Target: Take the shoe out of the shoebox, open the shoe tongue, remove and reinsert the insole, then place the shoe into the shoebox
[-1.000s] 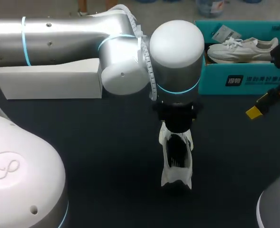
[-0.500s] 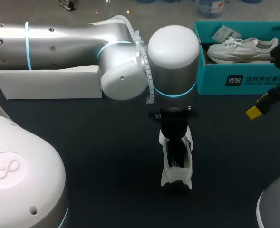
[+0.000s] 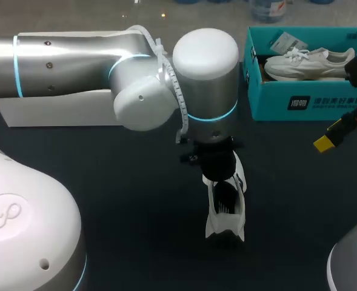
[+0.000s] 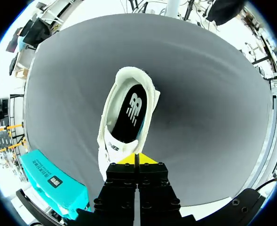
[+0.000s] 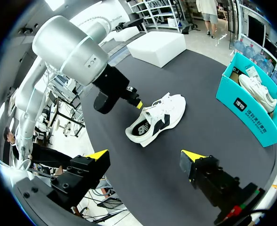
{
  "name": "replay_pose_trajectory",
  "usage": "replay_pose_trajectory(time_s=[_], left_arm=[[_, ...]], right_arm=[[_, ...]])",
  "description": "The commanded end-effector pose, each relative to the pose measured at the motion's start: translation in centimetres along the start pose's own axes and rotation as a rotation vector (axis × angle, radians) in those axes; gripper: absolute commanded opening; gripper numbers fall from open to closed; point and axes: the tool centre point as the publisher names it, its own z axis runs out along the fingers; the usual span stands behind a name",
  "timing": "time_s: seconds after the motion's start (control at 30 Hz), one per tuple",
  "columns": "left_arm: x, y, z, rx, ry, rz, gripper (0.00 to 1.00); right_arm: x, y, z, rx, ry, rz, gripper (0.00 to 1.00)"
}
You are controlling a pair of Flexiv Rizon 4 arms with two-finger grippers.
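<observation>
A white shoe [image 3: 225,209] stands upright on the dark tabletop [image 3: 136,200], well short of the teal shoebox [image 3: 299,103]. Its length runs heel toward me, toe toward the shoebox's end. My left hand [image 4: 136,158], fingers pressed together, sits over its tongue. My right hand [image 5: 145,157] hangs wide open just before the shoebox.

Head view: the shoe [image 3: 225,209] lies on the table [image 3: 123,200] at lower centre. The shoebox [image 3: 287,103] stands at upper right with a second shoe [image 3: 308,62] inside it, and a flat box [image 3: 57,109] sits at upper left, partly behind the left arm [image 3: 75,57] and well apart from the shoebox. The left gripper [image 4: 137,159] is over the end of the shoe nearer the frame's top, with the rest of the shoe stretching ahead of it. The right gripper [image 5: 144,157] is at the right edge, in front of the shoebox and apart from the shoe.
</observation>
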Motion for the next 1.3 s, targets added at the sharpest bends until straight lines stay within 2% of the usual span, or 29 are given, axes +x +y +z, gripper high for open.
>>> replay_pose_trajectory(time_s=[0.03, 0.07, 0.63, 0.8, 0.87, 1.03, 1.07, 1.13, 1.17, 1.23, 1.3], left_arm=[[1.7, -0.4, -1.8, 0.051, 0.009, -0.169, 0.27], [1.7, -0.4, -1.8, 0.051, 0.009, -0.169, 1.0], [1.7, -0.4, -1.8, 0.051, 0.009, -0.169, 1.0], [2.9, -1.7, -2.4, 0.056, 0.147, -0.476, 1.0], [3.7, -2.3, -2.3, 0.094, 0.188, -0.585, 1.0], [5.4, -4.5, -2.6, 0.106, 0.194, -0.827, 1.0], [5.7, -5.0, -2.7, 0.087, 0.193, -0.91, 1.0], [6.3, -5.7, -2.7, 0.126, 0.18, -0.958, 1.0], [6.6, -6.1, -2.6, 0.103, 0.17, -1.024, 1.0], [7.0, -6.9, -2.5, 0.134, 0.18, -1.113, 1.0], [6.9, -7.9, -2.3, 0.122, 0.2, -1.168, 1.0]], right_arm=[[-0.1, 0.1, 0.1, 0.004, 0.001, 0.001, 1.0], [-0.1, 0.1, 0.1, 0.004, 0.001, 0.001, 1.0], [-0.1, 0.1, 0.1, 0.004, 0.001, 0.001, 1.0], [-0.1, 0.1, 0.1, 0.004, 0.001, 0.001, 1.0], [-0.1, 0.1, 0.1, 0.004, 0.001, 0.001, 1.0], [-0.1, 0.1, 0.1, 0.004, 0.001, 0.001, 1.0], [-0.1, 0.1, 0.1, 0.004, 0.001, 0.001, 1.0], [-0.1, 0.1, 0.1, 0.004, 0.001, 0.001, 1.0], [-0.1, 0.1, 0.1, 0.004, 0.001, 0.001, 1.0], [-0.1, 0.1, 0.1, 0.004, 0.001, 0.001, 1.0], [-0.1, 0.1, 0.1, 0.004, 0.001, 0.001, 1.0]])
